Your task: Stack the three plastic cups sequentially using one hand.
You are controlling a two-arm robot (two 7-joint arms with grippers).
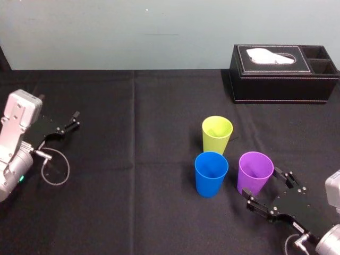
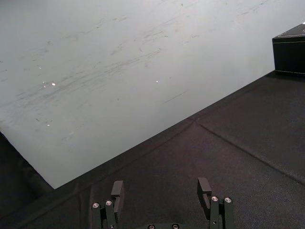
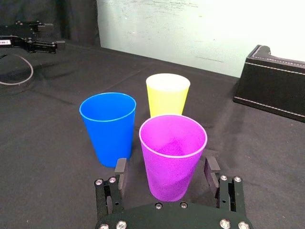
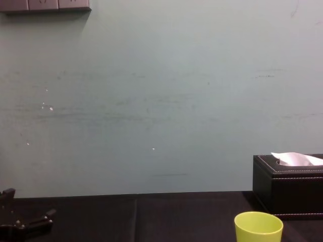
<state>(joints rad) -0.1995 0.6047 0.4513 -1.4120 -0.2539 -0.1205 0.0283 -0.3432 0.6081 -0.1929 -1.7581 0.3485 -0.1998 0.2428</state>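
Right gripper [image 3: 165,168] astride the purple cup [image 1: 255,171], jaws released either side, likely lined up to grasp it first. Blue cup [image 1: 211,172] just beside it, yellow-green cup [image 1: 217,134] just behind, upright. Left gripper [image 1: 69,125] parked well apart, jaws released.

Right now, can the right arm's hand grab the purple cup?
Probably yes. The right gripper is open, a finger on each side of the purple cup, nothing between. The blue cup stands close but apart. The left gripper sits idle far left.
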